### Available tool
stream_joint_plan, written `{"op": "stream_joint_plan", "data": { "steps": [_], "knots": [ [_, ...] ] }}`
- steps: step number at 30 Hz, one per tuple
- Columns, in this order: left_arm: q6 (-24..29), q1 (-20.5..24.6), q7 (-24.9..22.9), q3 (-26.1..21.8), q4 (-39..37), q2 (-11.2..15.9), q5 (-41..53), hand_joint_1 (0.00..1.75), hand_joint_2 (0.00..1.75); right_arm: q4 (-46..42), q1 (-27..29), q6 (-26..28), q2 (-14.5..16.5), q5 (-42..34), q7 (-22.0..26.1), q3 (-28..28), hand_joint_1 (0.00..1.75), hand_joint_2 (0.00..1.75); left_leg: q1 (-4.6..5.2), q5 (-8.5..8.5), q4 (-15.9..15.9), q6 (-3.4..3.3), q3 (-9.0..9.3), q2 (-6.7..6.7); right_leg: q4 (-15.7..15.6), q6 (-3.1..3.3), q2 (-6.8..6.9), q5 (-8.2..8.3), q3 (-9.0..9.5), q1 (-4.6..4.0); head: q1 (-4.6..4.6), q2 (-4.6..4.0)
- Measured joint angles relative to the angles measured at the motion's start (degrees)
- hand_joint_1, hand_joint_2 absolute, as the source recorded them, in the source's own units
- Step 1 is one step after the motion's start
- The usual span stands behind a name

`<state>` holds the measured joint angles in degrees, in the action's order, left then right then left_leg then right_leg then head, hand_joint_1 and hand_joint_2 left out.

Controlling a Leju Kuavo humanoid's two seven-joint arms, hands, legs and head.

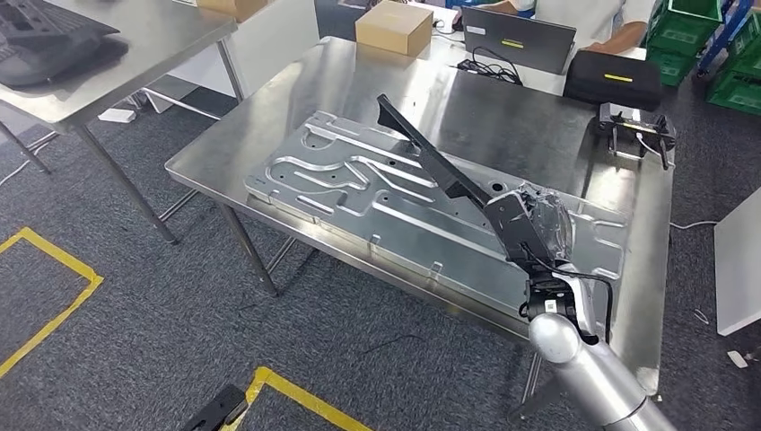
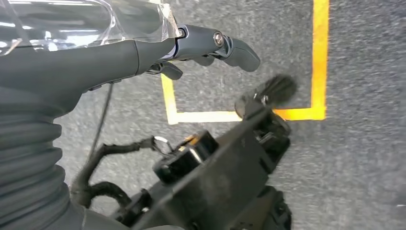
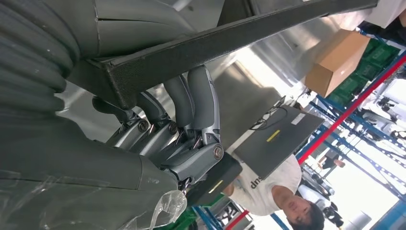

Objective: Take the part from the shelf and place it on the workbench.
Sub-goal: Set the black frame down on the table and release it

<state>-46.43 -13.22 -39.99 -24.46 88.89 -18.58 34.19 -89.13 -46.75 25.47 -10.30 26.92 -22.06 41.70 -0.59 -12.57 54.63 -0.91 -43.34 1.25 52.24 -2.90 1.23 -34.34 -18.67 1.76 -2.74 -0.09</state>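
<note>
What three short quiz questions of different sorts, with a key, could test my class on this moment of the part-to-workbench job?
1. True or false: the right hand grips the long black part.
2. Multiple choice: the part's far end is over A) the floor, B) the stamped metal panel, C) the cardboard box.
3. What is the left hand holding?

Key: 1 true; 2 B; 3 nothing, it hangs over the floor with its fingers apart.

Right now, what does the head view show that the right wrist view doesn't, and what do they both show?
Only the head view shows the whole workbench, the stamped metal panel on it and yellow floor tape. Only the right wrist view shows the fingers curled around the part from beneath. Both show the long black part in the right hand, the cardboard box, the laptop and a seated person.
</note>
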Motion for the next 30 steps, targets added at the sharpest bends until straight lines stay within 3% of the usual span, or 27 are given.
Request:
{"op": "stream_joint_plan", "data": {
  "steps": [1, 3, 5, 6, 8, 9, 10, 11, 13, 14, 15, 17, 20, 21, 23, 25, 26, 28, 30],
  "knots": [
    [0.33, -0.02, -0.01, 0.05, -0.34, -0.01, -0.27, 0.00, 1.75, 0.10, 0.01, 0.15, -0.01, 0.13, -0.10, -0.01, 1.75, 1.75, 0.24, 1.11, -0.55, -0.42, 0.00, 0.10, -0.40, -0.49, 0.08, -0.59, 0.45, -0.10, -0.02, -0.01],
    [1.00, -0.02, 0.01, 0.14, -0.73, -0.03, -0.67, 0.00, 1.75, 0.11, -0.08, 0.62, 0.03, 0.60, -0.38, -0.09, 1.75, 1.75, 0.38, -0.22, 0.30, -1.34, 0.19, -0.49, -1.92, -1.29, 0.35, -1.41, 1.90, 0.08, -0.02, 0.01],
    [1.44, 0.10, 0.01, 0.18, -0.96, -0.04, -0.76, 0.00, 1.75, 0.04, -0.10, 0.99, 0.02, 1.06, -0.59, -0.19, 1.75, 1.75, 0.28, -1.57, 0.23, -2.32, 1.31, -1.06, 0.13, -1.48, 0.01, -2.90, 1.74, 0.31, 0.01, 0.03],
    [1.50, 0.14, 0.01, 0.18, -1.11, -0.04, -0.74, 0.00, 1.75, 0.06, -0.03, 1.11, -0.07, 1.15, -0.66, -0.22, 1.75, 1.75, 0.24, -2.18, 0.07, -2.69, 2.00, -1.28, 3.86, -1.38, -0.36, -4.20, -0.24, 0.27, 0.05, 0.03],
    [1.49, 0.28, 0.01, 0.17, -1.57, -0.04, -0.66, 0.00, 1.75, 0.20, 0.30, 1.29, -0.23, 1.23, -0.72, -0.21, 1.75, 1.75, 0.48, -3.29, 0.02, -3.20, 3.00, -1.65, 13.83, -1.11, -0.87, -6.57, -7.40, -0.05, 0.09, 0.03],
    [1.48, 0.34, 0.01, 0.16, -1.84, -0.04, -0.60, 0.00, 1.75, 0.27, 0.57, 1.34, -0.29, 1.26, -0.74, -0.20, 1.75, 1.75, 0.61, -3.82, 0.02, -3.24, 3.52, -1.94, 17.30, -1.05, -0.98, -6.51, -10.86, -0.17, 0.09, 0.03],
    [1.52, 0.38, 0.01, 0.16, -2.07, -0.04, -0.57, 0.00, 1.75, 0.32, 0.84, 1.39, -0.34, 1.31, -0.74, -0.20, 1.75, 1.75, 0.75, -4.34, 0.02, -3.21, 4.13, -2.24, 18.57, -0.96, -1.05, -5.16, -13.38, -0.24, 0.09, 0.03],
    [1.63, 0.44, 0.01, 0.16, -2.28, -0.04, -0.57, 0.00, 1.75, 0.34, 1.01, 1.45, -0.39, 1.39, -0.74, -0.20, 1.75, 1.75, 0.87, -4.86, 0.03, -3.11, 4.88, -2.55, 17.39, -0.83, -1.12, -2.49, -14.72, -0.27, 0.09, 0.03],
    [2.19, 0.61, 0.01, 0.15, -2.63, -0.03, -0.58, 0.00, 1.75, 0.38, 1.10, 1.60, -0.52, 1.63, -0.73, -0.22, 1.75, 1.75, 1.00, -5.80, 0.03, -2.72, 6.35, -2.98, 10.34, -0.47, -1.34, 4.44, -14.61, -0.33, 0.08, 0.02],
    [3.11, 0.81, 0.01, 0.19, -2.73, 0.04, -0.53, 0.00, 1.75, 0.41, 1.09, 1.73, -0.62, 1.88, -0.87, -0.25, 1.75, 1.75, 1.13, -6.18, 0.11, -2.45, 6.78, -3.12, 7.06, -0.24, -1.51, 6.94, -14.20, -0.40, 0.08, 0.02],
    [4.82, 1.08, 0.02, 0.42, -2.69, 0.22, -0.29, 0.00, 1.75, 0.45, 1.14, 1.87, -0.71, 2.24, -1.11, -0.27, 1.75, 1.75, 1.21, -6.43, 0.16, -2.18, 6.98, -3.20, 4.99, 0.00, -1.66, 8.34, -13.97, -0.48, 0.07, 0.02],
    [7.92, 3.06, 0.04, 1.43, -2.29, 0.91, 2.01, 0.00, 1.75, 0.51, 1.29, 1.97, -0.81, 2.64, -1.21, -0.39, 1.75, 1.75, 1.30, -6.62, 0.17, -1.63, 6.93, -3.40, 4.03, 0.61, -1.66, 8.71, -13.96, -0.72, 0.05, 0.03],
    [2.95, 11.59, 0.07, -0.07, -3.72, 2.14, 7.63, 0.00, 1.75, 0.80, 0.95, 1.72, -0.22, 1.90, 1.20, -0.56, 1.75, 1.75, 1.01, -7.75, 2.06, -0.80, 5.80, -3.11, 3.93, 1.66, -0.80, 8.88, -13.76, -0.74, 0.04, 0.02],
    [1.06, 14.41, 0.06, -1.56, -4.66, 2.32, 8.07, 0.00, 1.75, 1.00, 0.79, 1.74, 0.20, 1.79, 1.94, -0.54, 1.75, 1.75, 0.91, -9.10, 4.73, -0.46, 4.57, -2.76, 3.90, 1.96, -0.61, 8.91, -13.68, -0.71, 0.04, 0.02],
    [0.15, 17.50, 0.05, -3.63, -6.19, 2.35, 6.74, 0.00, 1.75, 1.46, 0.72, 1.85, 0.86, 1.81, 2.60, -0.47, 1.75, 1.75, 0.77, -12.54, 12.97, 0.11, 0.74, -2.26, 3.91, 2.34, -0.63, 8.76, -13.54, -0.78, 0.03, 0.03],
    [0.39, 18.46, 0.02, -4.47, -7.40, 2.34, 5.42, 0.00, 1.75, 1.90, 0.74, 1.91, 1.24, 1.82, 2.76, -0.38, 1.75, 1.75, 0.72, -13.61, 17.94, 0.16, -2.00, -2.15, 3.94, 2.48, -0.81, 8.51, -13.31, -0.93, 0.03, 0.03],
    [0.66, 18.61, 0.01, -4.84, -7.92, 2.34, 4.98, 0.00, 1.75, 2.06, 0.73, 1.93, 1.42, 1.82, 2.81, -0.34, 1.75, 1.75, 0.77, -12.51, 16.99, -0.07, -1.76, -2.14, 3.95, 2.50, -0.91, 8.32, -13.09, -1.05, 0.03, 0.03],
    [2.67, 18.73, -0.01, -5.25, -8.60, 2.33, 2.94, 0.00, 1.75, 2.24, 0.70, 1.99, 1.62, 1.87, 2.60, -0.33, 1.75, 1.75, 1.14, -8.35, 9.19, -1.15, 1.60, -2.03, 3.92, 2.46, -1.01, 7.76, -12.44, -1.31, 0.03, 0.03],
    [6.21, 18.75, 0.01, -4.71, -8.84, 2.28, 0.59, 0.00, 1.75, 2.30, 0.71, 2.05, 1.62, 1.98, 2.06, -0.36, 1.75, 1.75, 1.80, -6.07, 2.32, -2.44, 5.08, -1.68, 3.82, 2.23, -0.88, 7.25, -12.08, -1.49, 0.04, 0.02]
  ]
}}
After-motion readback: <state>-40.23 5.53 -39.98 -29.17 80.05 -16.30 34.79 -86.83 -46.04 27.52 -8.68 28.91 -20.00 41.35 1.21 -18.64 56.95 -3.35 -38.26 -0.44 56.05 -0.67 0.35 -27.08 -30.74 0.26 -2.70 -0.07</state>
